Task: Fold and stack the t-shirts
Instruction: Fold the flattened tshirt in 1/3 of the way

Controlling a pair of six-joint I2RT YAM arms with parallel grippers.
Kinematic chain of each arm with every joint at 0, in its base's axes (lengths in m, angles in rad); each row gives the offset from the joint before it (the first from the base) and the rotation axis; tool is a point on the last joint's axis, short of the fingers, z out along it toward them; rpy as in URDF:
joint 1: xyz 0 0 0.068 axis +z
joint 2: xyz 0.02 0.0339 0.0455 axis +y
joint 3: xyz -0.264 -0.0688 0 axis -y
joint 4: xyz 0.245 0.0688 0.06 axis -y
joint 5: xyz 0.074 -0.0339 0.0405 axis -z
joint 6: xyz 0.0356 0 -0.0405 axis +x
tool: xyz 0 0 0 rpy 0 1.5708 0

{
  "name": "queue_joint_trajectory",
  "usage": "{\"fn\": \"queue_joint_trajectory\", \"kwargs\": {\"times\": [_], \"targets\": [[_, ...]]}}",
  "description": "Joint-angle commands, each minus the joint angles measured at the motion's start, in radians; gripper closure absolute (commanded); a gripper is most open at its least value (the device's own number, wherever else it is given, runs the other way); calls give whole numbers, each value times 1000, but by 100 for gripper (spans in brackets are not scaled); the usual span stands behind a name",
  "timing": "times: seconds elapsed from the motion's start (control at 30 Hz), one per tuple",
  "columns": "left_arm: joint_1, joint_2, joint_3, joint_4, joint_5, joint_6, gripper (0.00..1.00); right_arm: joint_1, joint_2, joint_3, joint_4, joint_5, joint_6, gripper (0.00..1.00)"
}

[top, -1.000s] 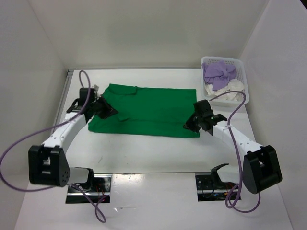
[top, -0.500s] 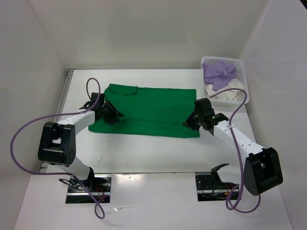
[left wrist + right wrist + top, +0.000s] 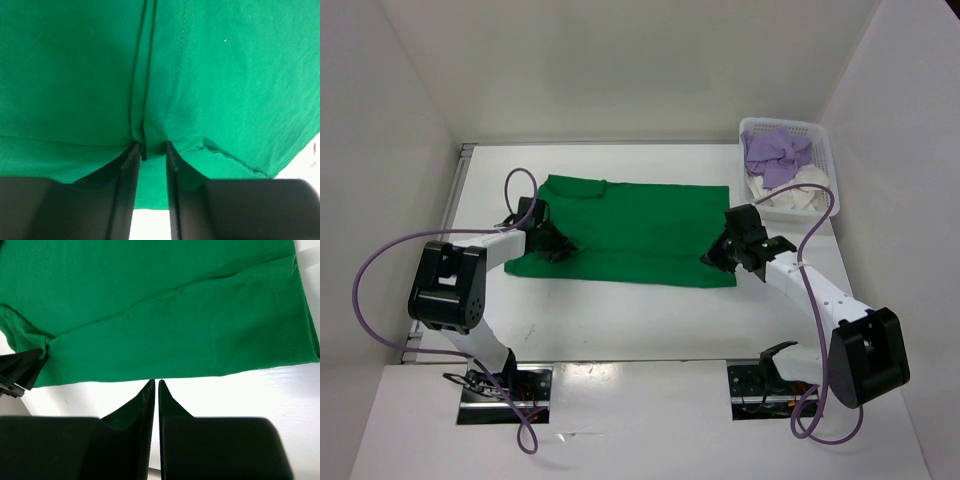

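Observation:
The bright green t-shirt [image 3: 630, 225] lies spread flat on the white table [image 3: 620, 310]. My left gripper [image 3: 555, 245] is at its near left part and is closing on a pinched fold of the cloth, which shows between the tips in the left wrist view [image 3: 154, 147]. My right gripper [image 3: 715, 258] is at the shirt's near right corner. Its jaws are shut with no cloth showing between them, and the tips [image 3: 155, 382] hover above the near hem of the green t-shirt [image 3: 150, 300]. The lavender t-shirt [image 3: 775, 152] and the cream-white t-shirt [image 3: 800, 190] lie crumpled in the basket.
The white lattice basket [image 3: 825, 150] stands at the far right corner of the table. White walls close in the back and both sides. Purple cables loop off both arms. In the right wrist view my left gripper's fingers [image 3: 20, 372] show at the far left.
The left arm's elbow has moved right and farther back, while its gripper has stayed on the shirt and shifted slightly right. The right arm has hardly moved.

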Motion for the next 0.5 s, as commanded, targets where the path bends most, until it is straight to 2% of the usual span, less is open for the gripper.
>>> {"fn": "queue_joint_trajectory", "kwargs": {"times": [0.0,0.03,0.27,0.33,0.47], "targets": [[-3,19,17,43,-20,-19,67,9,-15,48,21,2,-14,90],[-3,19,17,44,-20,-28,72,9,-15,48,21,2,-14,90],[-49,8,83,44,-29,-28,88,9,-15,39,21,2,-23,90],[-78,28,105,33,-29,-19,91,9,-6,39,21,2,-23,90],[-116,79,195,1,-78,19,91,9,3,39,21,-8,-32,90]]}}
